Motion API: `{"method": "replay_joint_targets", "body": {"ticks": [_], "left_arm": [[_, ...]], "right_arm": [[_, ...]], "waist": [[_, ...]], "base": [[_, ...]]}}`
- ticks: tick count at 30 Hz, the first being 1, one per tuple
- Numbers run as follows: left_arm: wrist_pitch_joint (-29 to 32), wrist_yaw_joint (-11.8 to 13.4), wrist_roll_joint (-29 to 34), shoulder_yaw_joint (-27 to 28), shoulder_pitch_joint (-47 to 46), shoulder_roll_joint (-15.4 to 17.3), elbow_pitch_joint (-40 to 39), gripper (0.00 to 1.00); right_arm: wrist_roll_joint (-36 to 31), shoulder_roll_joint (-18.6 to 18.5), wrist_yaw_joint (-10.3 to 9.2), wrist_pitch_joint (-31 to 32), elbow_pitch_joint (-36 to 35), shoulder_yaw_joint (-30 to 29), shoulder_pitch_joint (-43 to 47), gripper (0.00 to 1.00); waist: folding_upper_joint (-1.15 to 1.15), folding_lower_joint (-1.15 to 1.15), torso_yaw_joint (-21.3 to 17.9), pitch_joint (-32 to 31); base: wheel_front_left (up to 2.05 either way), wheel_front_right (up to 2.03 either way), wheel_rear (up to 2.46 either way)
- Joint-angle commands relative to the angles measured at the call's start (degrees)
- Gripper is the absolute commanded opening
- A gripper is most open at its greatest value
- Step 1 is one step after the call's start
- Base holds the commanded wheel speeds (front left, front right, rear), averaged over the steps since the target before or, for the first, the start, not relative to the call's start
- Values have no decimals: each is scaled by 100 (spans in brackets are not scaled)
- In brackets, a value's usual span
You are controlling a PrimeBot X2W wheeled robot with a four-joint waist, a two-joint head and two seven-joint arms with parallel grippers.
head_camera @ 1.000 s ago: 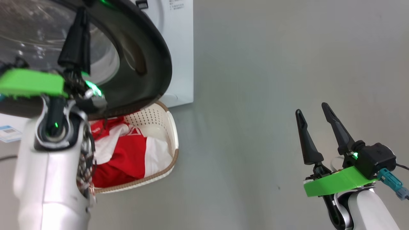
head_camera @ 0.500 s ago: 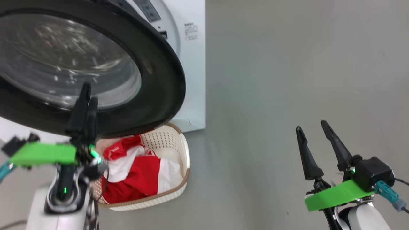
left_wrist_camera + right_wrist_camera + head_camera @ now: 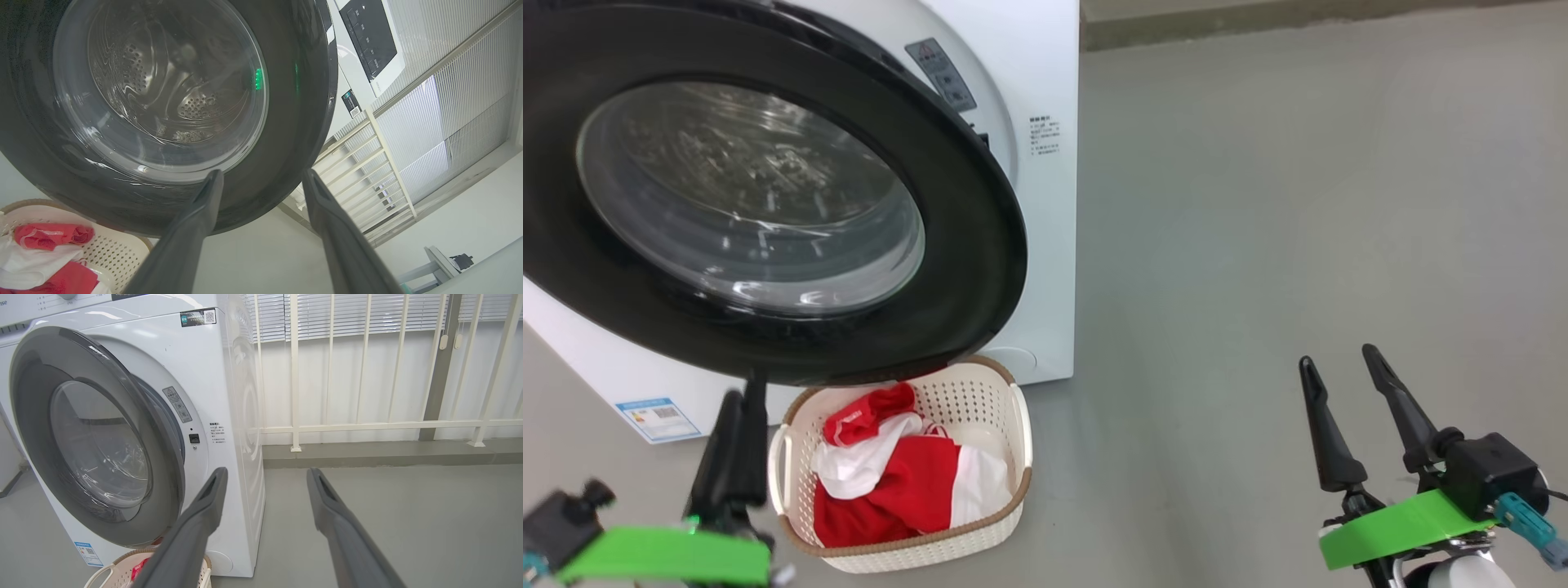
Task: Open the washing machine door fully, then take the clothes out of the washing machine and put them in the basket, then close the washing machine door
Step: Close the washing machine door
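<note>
The washing machine door, black-rimmed with a bulging glass window, stands ajar, its right edge off the white washing machine. Through the glass the steel drum looks bare. Just below the door's lower rim sits the basket, holding the red and white clothes. My left gripper is left of the basket under the door, open with nothing between its fingers. Far to the right, my right gripper stands open over the floor, also holding nothing.
Grey floor spreads to the right of the machine. A white railing with blinds behind it runs along the back wall. The door overhangs the basket's far end. A blue label sits low on the machine's front.
The head view has shifted and takes in more of the machine. My left gripper has come down from the door's face to below its rim and opened. The right gripper stays as it was.
</note>
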Motion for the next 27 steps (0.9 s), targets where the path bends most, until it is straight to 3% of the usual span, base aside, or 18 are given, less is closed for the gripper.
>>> {"method": "replay_joint_targets", "body": {"ticks": [1, 6, 11, 15, 20, 27], "left_arm": [[-246, -39, 358, 64, 7, 312, -178, 100], [-456, -39, 1645, 155, 234, 483, -305, 100], [-461, -39, 3421, 730, 488, 115, -740, 100], [-462, -39, 4118, 954, 649, -134, -983, 100], [-462, -39, 4650, 1022, 877, -331, -1028, 100], [-463, -39, 4693, 976, 901, -355, -917, 100]], "right_arm": [[-6, -45, 36, -36, -188, 46, -32, 100], [-30, -45, 36, -36, -285, -52, 68, 100], [-36, -45, 36, -36, -441, -112, 109, 100], [-7, -45, 36, -36, -558, -131, 138, 100], [19, -45, 36, -36, -646, -121, 202, 100], [36, -45, 36, -36, -646, -103, 224, 100]], "waist": [[0, 0, 35, -87], [0, 0, 71, -150], [0, 0, 75, -152], [0, 0, 61, -154], [0, 0, 38, -163], [0, 0, 36, -146]], "base": [[0, 0, 0], [0, 0, 0], [0, 0, 0], [0, 0, 0], [0, 0, 0], [0, 0, 0]]}}
